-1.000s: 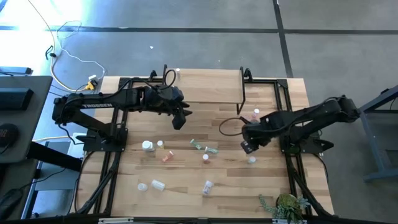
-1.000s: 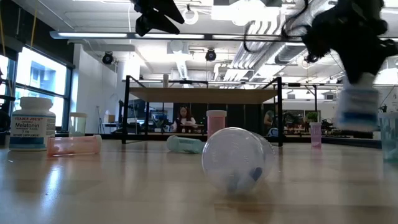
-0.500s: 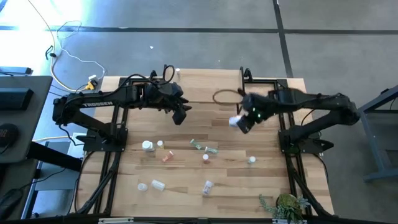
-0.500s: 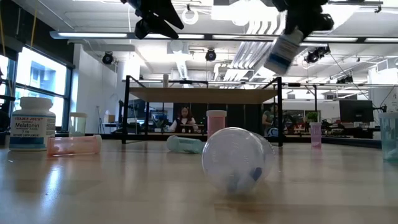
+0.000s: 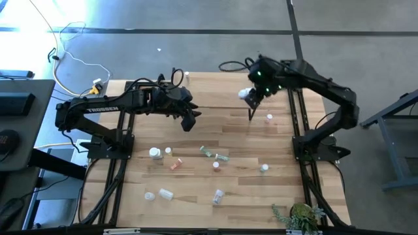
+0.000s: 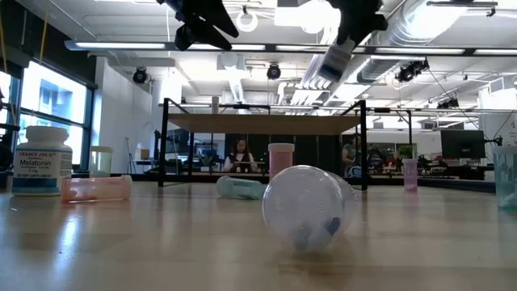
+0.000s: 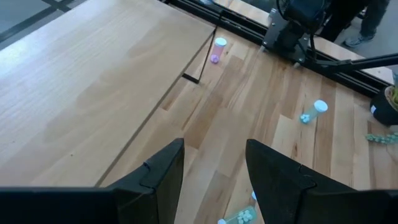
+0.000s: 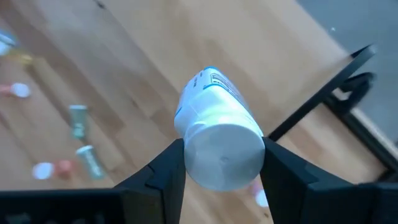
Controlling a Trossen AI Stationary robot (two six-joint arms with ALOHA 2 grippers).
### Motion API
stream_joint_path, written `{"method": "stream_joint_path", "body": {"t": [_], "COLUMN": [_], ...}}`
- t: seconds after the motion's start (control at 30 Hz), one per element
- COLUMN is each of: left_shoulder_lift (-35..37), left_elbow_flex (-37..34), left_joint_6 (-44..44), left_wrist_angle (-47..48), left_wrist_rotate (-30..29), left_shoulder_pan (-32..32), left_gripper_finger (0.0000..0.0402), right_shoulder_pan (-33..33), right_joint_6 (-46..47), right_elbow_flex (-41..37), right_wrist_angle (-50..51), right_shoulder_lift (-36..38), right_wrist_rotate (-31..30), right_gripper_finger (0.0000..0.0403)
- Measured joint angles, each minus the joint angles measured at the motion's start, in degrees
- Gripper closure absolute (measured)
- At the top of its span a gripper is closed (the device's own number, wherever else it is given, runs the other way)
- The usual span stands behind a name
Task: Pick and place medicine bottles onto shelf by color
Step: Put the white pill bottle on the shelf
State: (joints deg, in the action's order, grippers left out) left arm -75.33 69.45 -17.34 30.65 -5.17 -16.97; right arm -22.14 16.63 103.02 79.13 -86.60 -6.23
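My right gripper [image 5: 249, 98] is shut on a white medicine bottle [image 5: 244, 94] with a blue label [image 8: 214, 118], high above the right end of the shelf [image 5: 215, 91], a light-wood board on black legs. My left gripper [image 5: 190, 121] hangs open in the air by the shelf's near left side, touching nothing; its fingers [image 7: 163, 171] frame bare table. Several small bottles lie or stand on the table: a white one [image 5: 155, 153], an orange one [image 5: 174, 165], green ones [image 5: 206, 151], clear ones [image 5: 218, 195] and a pink one [image 5: 269, 119] standing by the shelf's right leg. My right gripper pinches the white bottle's body [image 8: 199, 143] between its two fingers [image 8: 163, 171], one on each side, with a flat round end [image 8: 224, 155] facing the wrist camera. The bottle is lifted clear and hangs tilted below the fingers [image 6: 333, 58].
Black frame rails [image 5: 302, 117] run along both table sides. A small plant [image 5: 300, 214] sits at the near right corner. A clear round jar [image 6: 305, 206] lies close to the low camera, and a Melatonin bottle [image 6: 42, 160] stands on that view's left side.
My right gripper, shut on the white bottle, has risen from low over the table's right middle and swung toward the far edge, ending above the shelf's right end; the bottle has gone from upright to tilted. My left gripper has barely shifted.
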Motion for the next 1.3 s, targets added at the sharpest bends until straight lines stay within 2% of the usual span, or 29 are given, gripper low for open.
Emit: {"method": "stream_joint_path", "body": {"t": [0.2,0.4,0.67,1.0,1.3], "left_shoulder_lift": [0.0,0.0,0.0,0.0,0.0], "left_elbow_flex": [0.0,0.0,0.0,0.0,0.0], "left_joint_6": [0.0,0.0,0.0,-0.6,-0.5], "left_wrist_angle": [0.0,0.0,0.0,-0.1,0.0], "left_wrist_rotate": [0.0,0.0,0.0,0.4,8.2], "left_shoulder_pan": [0.0,0.0,0.0,0.0,0.0], "left_gripper_finger": [0.0241,0.0241,0.0241,0.0241,0.0241], "right_shoulder_pan": [-3.9,-6.6,-9.5,-11.3,-11.6], "right_joint_6": [-4.8,-5.5,-6.6,-8.0,-9.1], "right_elbow_flex": [7.7,12.3,12.8,12.8,12.9], "right_wrist_angle": [5.0,9.1,10.9,10.9,10.8], "right_shoulder_lift": [-7.1,-12.9,-17.5,-19.7,-20.6], "right_wrist_rotate": [0.4,0.5,0.8,4.7,6.3], "right_gripper_finger": [0.0249,0.0249,0.0249,0.0249,0.0245]}}
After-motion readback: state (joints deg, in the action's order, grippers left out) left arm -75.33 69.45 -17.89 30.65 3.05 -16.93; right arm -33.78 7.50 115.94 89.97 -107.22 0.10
